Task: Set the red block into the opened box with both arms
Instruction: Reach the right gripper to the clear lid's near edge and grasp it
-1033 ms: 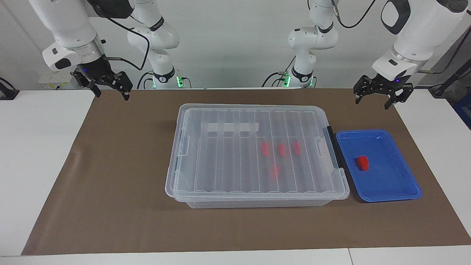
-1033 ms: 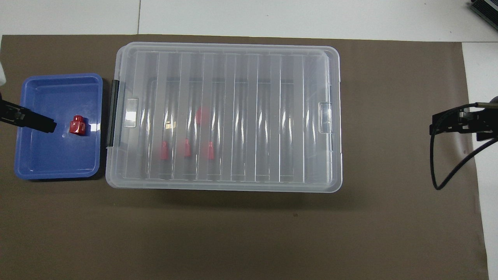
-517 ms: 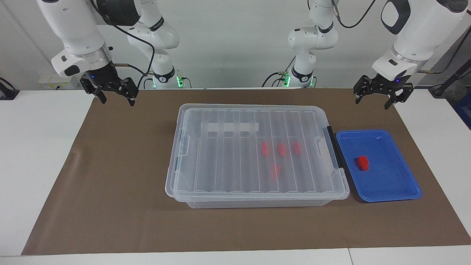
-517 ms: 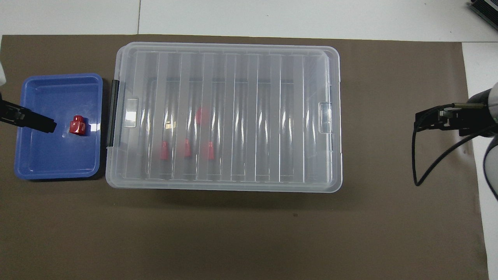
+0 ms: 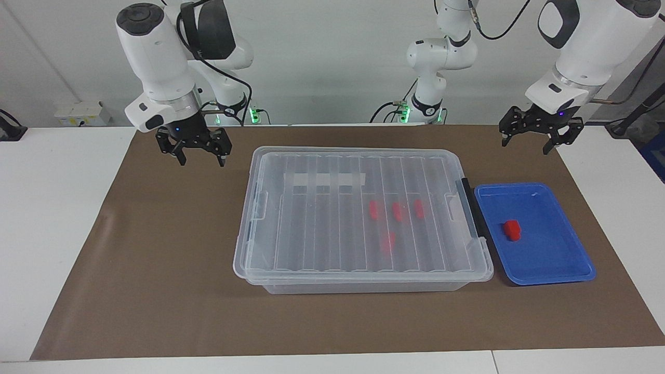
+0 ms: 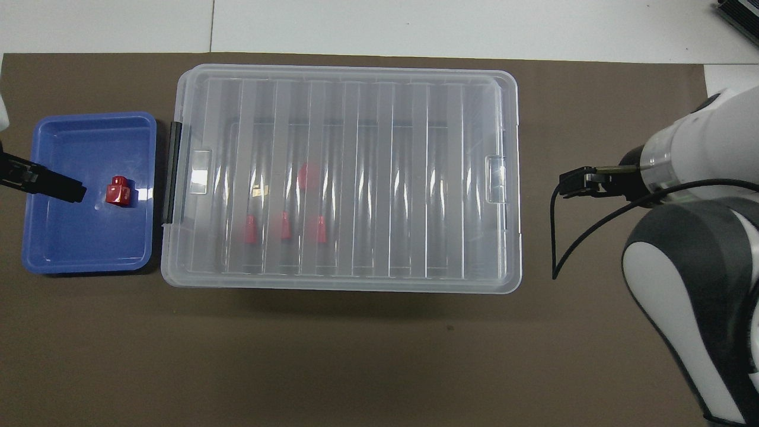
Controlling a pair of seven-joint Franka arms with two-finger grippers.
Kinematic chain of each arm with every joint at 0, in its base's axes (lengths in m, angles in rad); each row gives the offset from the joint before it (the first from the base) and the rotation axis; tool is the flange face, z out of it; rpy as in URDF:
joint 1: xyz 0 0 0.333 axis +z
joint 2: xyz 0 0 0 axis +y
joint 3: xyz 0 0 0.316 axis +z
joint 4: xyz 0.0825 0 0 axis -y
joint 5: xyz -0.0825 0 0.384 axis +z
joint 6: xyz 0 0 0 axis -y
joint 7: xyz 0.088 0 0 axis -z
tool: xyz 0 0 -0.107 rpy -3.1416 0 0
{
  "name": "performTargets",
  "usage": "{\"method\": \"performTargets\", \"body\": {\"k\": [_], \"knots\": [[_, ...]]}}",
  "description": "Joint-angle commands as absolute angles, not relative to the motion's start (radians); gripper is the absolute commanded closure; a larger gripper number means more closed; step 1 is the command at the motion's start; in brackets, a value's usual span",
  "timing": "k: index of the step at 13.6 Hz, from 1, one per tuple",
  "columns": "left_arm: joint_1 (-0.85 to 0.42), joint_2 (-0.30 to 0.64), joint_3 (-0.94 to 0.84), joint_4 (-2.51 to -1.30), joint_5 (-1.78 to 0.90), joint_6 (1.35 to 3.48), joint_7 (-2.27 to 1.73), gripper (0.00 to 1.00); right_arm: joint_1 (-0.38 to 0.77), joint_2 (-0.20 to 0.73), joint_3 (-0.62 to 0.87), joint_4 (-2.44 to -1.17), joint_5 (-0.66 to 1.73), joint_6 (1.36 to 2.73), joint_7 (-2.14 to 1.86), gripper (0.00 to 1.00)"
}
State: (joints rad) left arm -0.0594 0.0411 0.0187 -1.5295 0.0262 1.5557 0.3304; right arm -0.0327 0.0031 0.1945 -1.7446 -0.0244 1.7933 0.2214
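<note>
Right end effector (image 5: 198, 156), fingers spread and empty, has travelled inward to the lidded transparent plastic box (image 5: 362, 218).
Left end effector (image 5: 540, 136) waits open and empty over the blue tray; small red plastic block (image 5: 512, 229) lies in the blue tray (image 5: 563, 274); lid removal is probably next.

left gripper (image 6: 41, 182) cut off, blocks in box (image 5: 363, 218) perhaps blurred

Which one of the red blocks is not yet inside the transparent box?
The red block lying in the blue tray beside the box. The other four red blocks show dimly through the box's closed lid; this one lies uncovered.
</note>
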Motion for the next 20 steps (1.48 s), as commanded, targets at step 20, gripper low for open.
{"method": "performTargets", "body": {"k": [20], "knots": [[-0.049,0.014,0.011,-1.563,0.04,1.571,0.331,0.0,-0.021,0.189,0.272,-1.773,-0.057,2.008,0.314,0.0]]}}
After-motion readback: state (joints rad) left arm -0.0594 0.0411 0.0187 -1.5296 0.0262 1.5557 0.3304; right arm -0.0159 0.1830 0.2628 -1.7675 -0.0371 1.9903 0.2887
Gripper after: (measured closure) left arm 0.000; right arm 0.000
